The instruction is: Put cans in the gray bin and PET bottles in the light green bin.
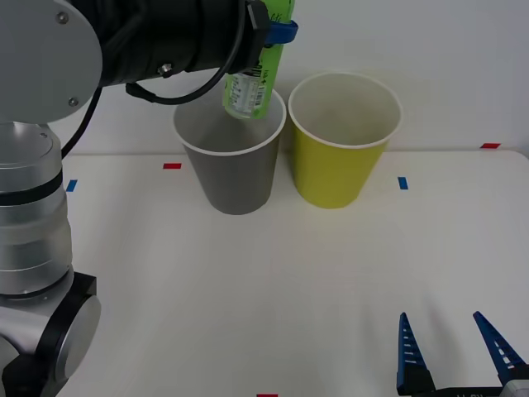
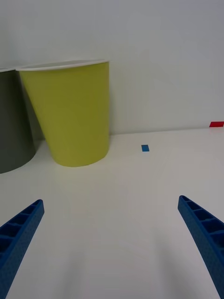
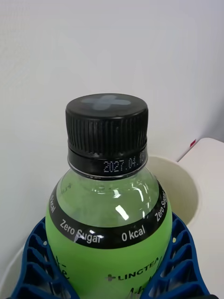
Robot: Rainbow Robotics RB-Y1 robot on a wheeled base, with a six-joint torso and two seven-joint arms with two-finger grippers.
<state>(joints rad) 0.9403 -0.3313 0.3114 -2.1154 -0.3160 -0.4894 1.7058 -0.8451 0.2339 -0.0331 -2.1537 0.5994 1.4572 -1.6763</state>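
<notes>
Gripping the PET bottle [image 3: 109,219] between my left gripper's [image 3: 109,280] blue ribbed fingers [image 3: 35,261], I am holding it above the gray bin [image 1: 235,178], its lower end still above the white rim. Its bright green body is wearing a black band reading "Zero Sugar" and "0 kcal", under a dark ribbed cap. Standing just beside the gray one is the light green bin [image 1: 339,174]. My right gripper [image 1: 453,347] is resting low near the table's [image 1: 248,289] front edge, fingers spread wide around nothing
</notes>
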